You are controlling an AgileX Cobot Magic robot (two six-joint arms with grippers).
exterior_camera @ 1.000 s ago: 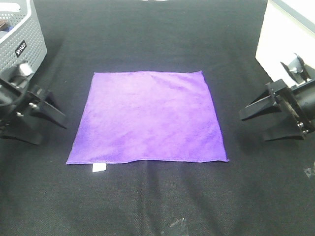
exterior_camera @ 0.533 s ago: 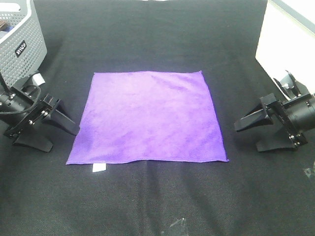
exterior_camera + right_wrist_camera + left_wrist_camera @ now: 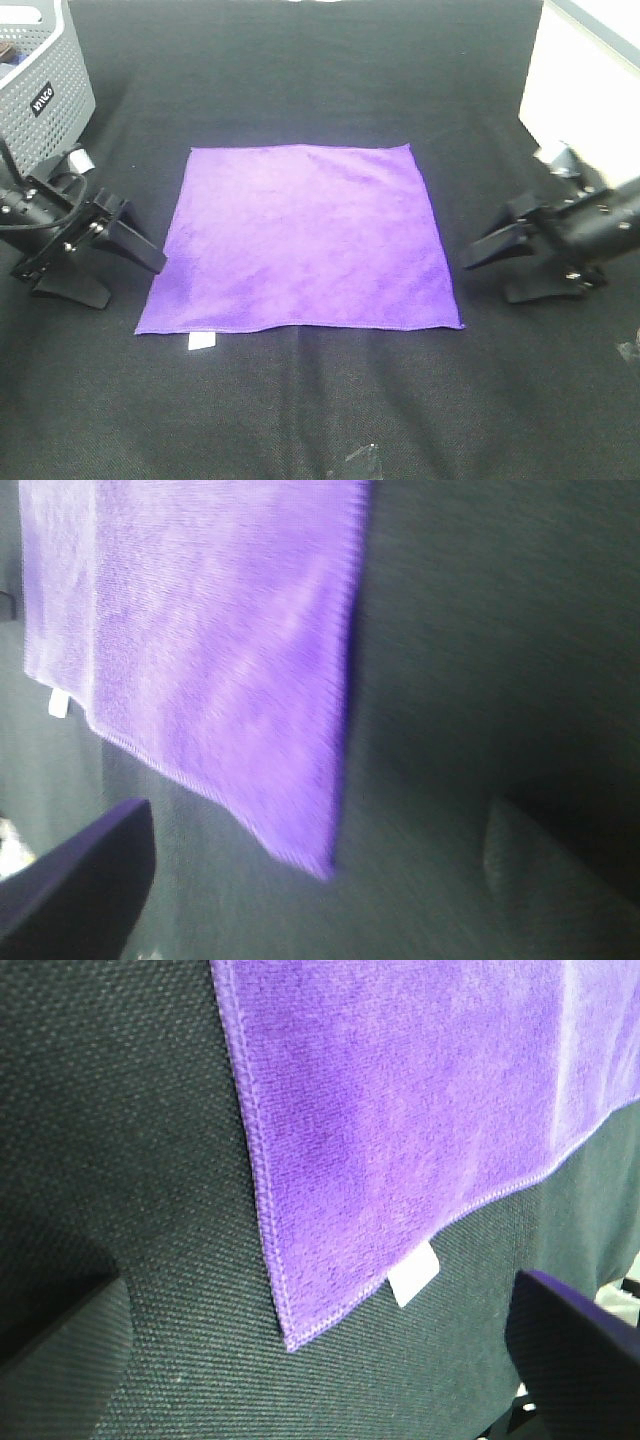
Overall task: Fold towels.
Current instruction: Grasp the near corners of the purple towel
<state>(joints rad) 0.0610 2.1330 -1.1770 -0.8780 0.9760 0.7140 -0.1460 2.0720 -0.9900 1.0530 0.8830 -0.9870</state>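
This looks like a robot lab's test bench: a worktable draped in black woven cloth (image 3: 320,420), a grey perforated plastic basket (image 3: 45,90) at far left, a plain white box (image 3: 585,90) at far right.

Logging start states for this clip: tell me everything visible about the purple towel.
The purple towel is a thin, fuzzy, microfiber-looking square with a stitched hem and a small white tag at its near left corner. It lies flat and unfolded, mid-table on the black cloth surface. The open left end effector and right end effector flank its near corners; neither grips it.
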